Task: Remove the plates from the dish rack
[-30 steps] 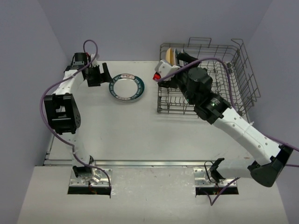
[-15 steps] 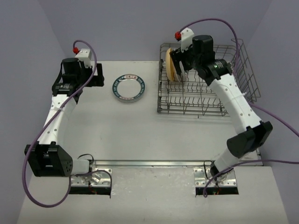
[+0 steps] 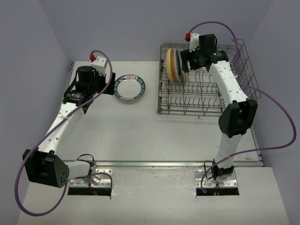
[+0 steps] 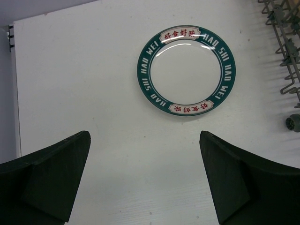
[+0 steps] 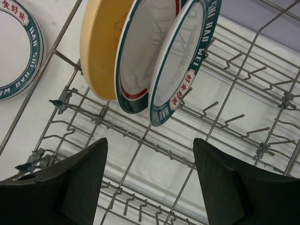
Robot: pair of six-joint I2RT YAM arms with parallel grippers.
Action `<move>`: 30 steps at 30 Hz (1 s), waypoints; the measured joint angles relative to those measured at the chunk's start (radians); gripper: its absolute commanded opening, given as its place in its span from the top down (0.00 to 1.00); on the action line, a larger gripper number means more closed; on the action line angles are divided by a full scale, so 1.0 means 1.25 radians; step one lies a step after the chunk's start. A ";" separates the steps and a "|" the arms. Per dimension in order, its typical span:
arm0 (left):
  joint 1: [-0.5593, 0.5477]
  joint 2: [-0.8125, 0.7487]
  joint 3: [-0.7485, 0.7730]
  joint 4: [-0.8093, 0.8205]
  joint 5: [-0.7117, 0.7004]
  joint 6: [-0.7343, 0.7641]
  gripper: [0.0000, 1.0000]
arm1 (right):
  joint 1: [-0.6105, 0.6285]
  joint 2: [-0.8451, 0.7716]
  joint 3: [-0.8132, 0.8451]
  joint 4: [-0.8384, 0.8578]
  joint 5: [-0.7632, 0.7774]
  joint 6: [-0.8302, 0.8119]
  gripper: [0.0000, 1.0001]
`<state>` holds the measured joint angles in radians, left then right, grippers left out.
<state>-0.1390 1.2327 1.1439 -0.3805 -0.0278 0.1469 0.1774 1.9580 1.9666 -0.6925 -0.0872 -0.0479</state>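
Observation:
One white plate [image 3: 128, 87] with a teal rim and red characters lies flat on the table, also in the left wrist view [image 4: 186, 70]. My left gripper [image 3: 108, 84] [image 4: 144, 140] hangs open just left of it, holding nothing. Three plates stand upright at the far left end of the grey wire dish rack [image 3: 187, 112]: a tan-yellow one [image 5: 101, 47], a teal-rimmed one with a red band [image 5: 140, 56], and a teal-rimmed one with characters [image 5: 180, 65]. My right gripper [image 3: 183, 63] [image 5: 150, 145] is open over the rack wires, just right of these plates, touching none.
The rack [image 5: 140, 140] fills the back right of the table, with tall looped wire walls [image 3: 248, 70] at its right side. Purple cables arc over both arms. The table's left edge [image 4: 14, 93] lies near the left gripper.
My left gripper opened fully and moved up and a little toward the flat plate. My right arm swung down to beside the standing plates, its jaws narrowing a little.

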 measured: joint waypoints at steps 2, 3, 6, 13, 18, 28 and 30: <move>0.000 0.000 0.000 0.002 -0.011 0.003 0.00 | 0.001 0.023 0.019 -0.001 -0.004 0.000 0.26; 0.000 0.000 0.000 0.003 -0.014 0.003 0.00 | 0.002 0.038 0.034 0.001 -0.007 -0.001 0.26; 0.000 0.000 -0.006 0.004 -0.022 0.005 0.00 | 0.005 0.075 0.062 0.007 -0.011 -0.001 0.27; -0.003 0.015 -0.011 0.003 -0.025 0.004 0.00 | 0.006 0.149 0.115 0.013 0.006 -0.003 0.31; -0.003 0.029 -0.011 0.004 -0.025 0.002 0.00 | 0.004 0.199 0.142 0.027 0.029 -0.007 0.38; -0.003 0.049 -0.011 0.004 -0.026 -0.001 0.00 | -0.002 0.269 0.157 0.034 0.026 -0.014 0.78; -0.003 0.049 -0.011 0.004 -0.026 -0.004 0.00 | -0.004 0.275 0.157 0.031 0.015 -0.007 0.93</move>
<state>-0.1425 1.2942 1.1305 -0.3759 -0.0597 0.1415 0.1729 2.3013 2.1628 -0.6532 -0.0686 -0.0569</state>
